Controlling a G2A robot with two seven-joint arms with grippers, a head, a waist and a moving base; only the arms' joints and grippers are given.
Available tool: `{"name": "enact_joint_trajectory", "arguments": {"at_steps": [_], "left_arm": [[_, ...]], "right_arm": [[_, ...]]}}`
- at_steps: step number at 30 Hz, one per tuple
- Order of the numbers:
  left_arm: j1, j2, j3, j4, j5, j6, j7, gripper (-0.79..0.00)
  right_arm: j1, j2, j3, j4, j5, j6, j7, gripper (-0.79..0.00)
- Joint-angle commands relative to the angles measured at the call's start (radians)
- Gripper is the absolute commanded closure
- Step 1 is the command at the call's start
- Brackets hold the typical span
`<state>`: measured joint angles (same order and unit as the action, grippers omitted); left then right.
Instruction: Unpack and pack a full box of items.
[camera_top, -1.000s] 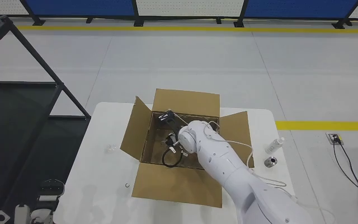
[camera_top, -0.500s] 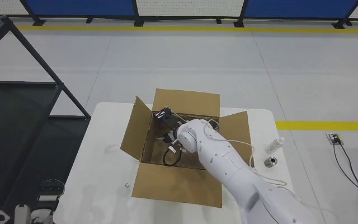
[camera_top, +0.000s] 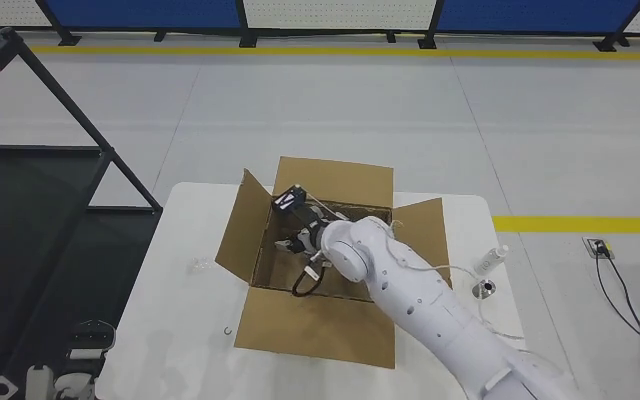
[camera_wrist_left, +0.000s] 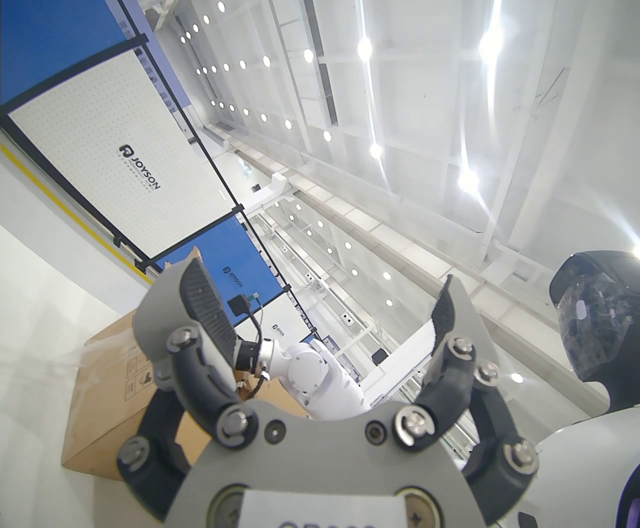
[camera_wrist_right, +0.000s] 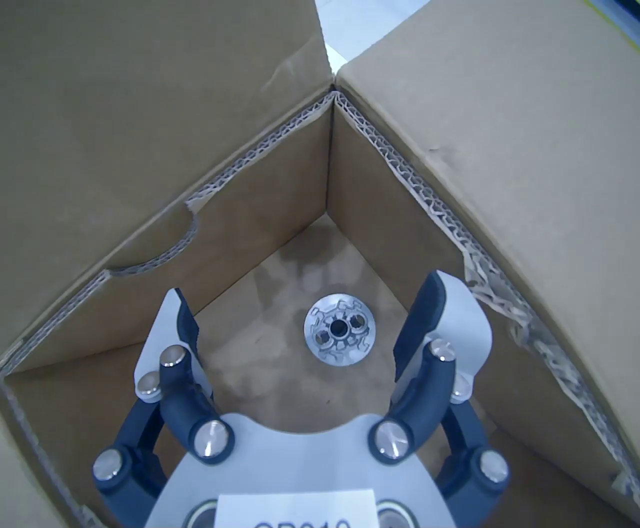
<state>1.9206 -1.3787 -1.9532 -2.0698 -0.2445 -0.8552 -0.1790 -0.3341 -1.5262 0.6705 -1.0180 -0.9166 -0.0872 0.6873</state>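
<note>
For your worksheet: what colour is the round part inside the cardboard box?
The round metal part is silver, clearest in the right wrist view.

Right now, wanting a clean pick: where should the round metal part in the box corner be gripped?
Across its outer rim, straight from above: the round metal part lies flat on the cardboard box floor near a corner, so walls likely block side approaches.

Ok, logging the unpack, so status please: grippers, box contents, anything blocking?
Right gripper open, inside the box, above the metal disc on its floor. Left gripper open, empty, outside the box. Nothing blocking the disc.
</note>
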Motion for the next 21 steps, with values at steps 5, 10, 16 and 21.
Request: {"name": "enact_joint_trajectory", "arguments": {"at_steps": [5, 10, 16, 21], "left_arm": [[0.000, 0.000, 0.000, 0.000, 0.000, 0.000, 0.000, -0.785], [0.000, 0.000, 0.000, 0.000, 0.000, 0.000, 0.000, -0.785], [0.000, 0.000, 0.000, 0.000, 0.000, 0.000, 0.000, -0.785], [0.000, 0.000, 0.000, 0.000, 0.000, 0.000, 0.000, -0.785]], "right_arm": [[-0.246, 0.112, 0.213, -0.472, -0.161, -0.005, 0.150, -0.785], [-0.414, 0.162, 0.376, -0.769, -0.306, 0.029, 0.228, -0.785], [-0.621, 0.199, 0.563, -1.049, -0.443, 0.083, 0.304, -0.785], [-0.831, 0.218, 0.764, -1.207, -0.467, 0.155, 0.290, -0.785]]}}
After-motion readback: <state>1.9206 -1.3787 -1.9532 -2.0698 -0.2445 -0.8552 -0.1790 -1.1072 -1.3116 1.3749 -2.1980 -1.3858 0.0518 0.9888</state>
